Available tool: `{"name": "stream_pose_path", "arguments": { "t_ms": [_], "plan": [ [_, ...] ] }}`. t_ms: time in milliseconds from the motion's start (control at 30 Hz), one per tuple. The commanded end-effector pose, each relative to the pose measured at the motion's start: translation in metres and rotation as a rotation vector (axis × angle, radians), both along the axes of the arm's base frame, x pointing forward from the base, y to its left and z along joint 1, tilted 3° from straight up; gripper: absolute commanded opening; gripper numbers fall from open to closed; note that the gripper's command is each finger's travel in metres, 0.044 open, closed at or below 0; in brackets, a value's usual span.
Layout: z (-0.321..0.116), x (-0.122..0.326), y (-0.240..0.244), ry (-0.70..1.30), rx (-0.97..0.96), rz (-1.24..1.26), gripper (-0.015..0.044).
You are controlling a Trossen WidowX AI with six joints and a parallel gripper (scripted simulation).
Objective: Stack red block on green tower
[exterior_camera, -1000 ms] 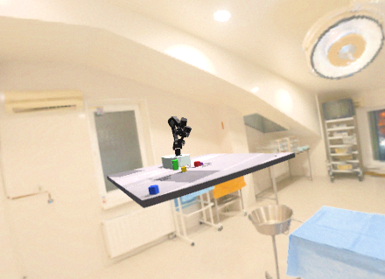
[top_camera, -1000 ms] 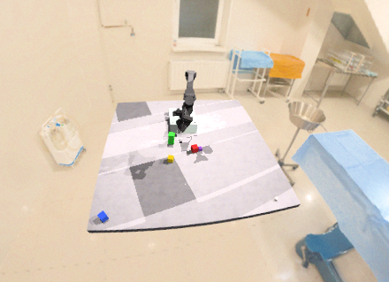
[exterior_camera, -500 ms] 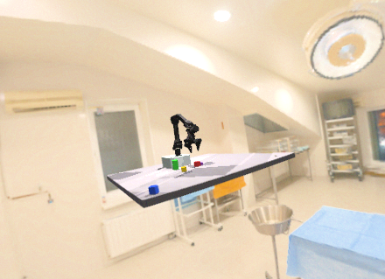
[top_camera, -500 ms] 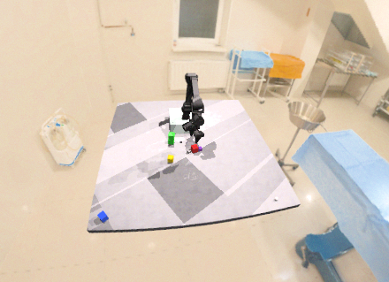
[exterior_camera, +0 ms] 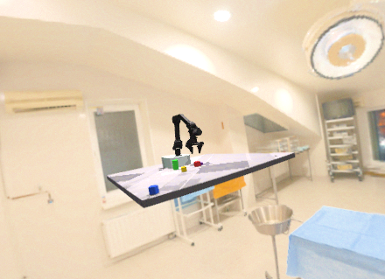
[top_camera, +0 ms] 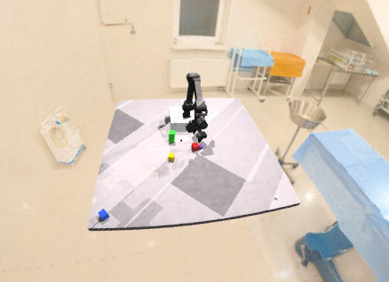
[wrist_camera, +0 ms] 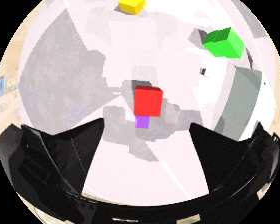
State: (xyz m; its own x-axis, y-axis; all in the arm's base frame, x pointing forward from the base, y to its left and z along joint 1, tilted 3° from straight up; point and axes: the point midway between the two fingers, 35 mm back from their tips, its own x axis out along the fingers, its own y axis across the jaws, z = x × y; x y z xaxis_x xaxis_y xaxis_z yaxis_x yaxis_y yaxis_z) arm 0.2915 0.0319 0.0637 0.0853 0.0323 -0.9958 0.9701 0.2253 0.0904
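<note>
The red block [top_camera: 195, 147] [exterior_camera: 197, 163] [wrist_camera: 148, 102] lies on the table, right of the green tower in the top and exterior views. The green tower [top_camera: 171, 136] [exterior_camera: 175, 164] [wrist_camera: 223, 44] stands upright beside the arm's pale base. My gripper [top_camera: 197, 133] [exterior_camera: 196, 151] [wrist_camera: 149, 125] is open and empty, pointing down above the table near the red block. In the wrist view the red block shows between and slightly beyond the fingertips, and the green tower is at the upper right.
A small purple block [top_camera: 201, 147] [wrist_camera: 142, 122] is right beside the red block. A yellow block [top_camera: 171, 157] [exterior_camera: 184, 169] [wrist_camera: 132, 6] lies in front of the tower. A blue block [top_camera: 103, 215] [exterior_camera: 153, 190] is near the table's front left corner. The pale base box [top_camera: 177, 123] [wrist_camera: 241, 97] is behind the tower.
</note>
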Motion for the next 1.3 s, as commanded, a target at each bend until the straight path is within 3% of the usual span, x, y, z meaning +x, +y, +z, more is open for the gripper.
{"name": "stream_pose_path", "arguments": {
  "t_ms": [0,100,1267],
  "plan": [
    [-0.025,0.001,0.002,0.014,0.003,-0.003,0.0440],
    [-0.049,0.001,0.002,0.014,0.003,-0.003,0.0440],
    [-0.096,0.005,0.002,0.015,0.003,-0.003,0.0440]
  ]
}}
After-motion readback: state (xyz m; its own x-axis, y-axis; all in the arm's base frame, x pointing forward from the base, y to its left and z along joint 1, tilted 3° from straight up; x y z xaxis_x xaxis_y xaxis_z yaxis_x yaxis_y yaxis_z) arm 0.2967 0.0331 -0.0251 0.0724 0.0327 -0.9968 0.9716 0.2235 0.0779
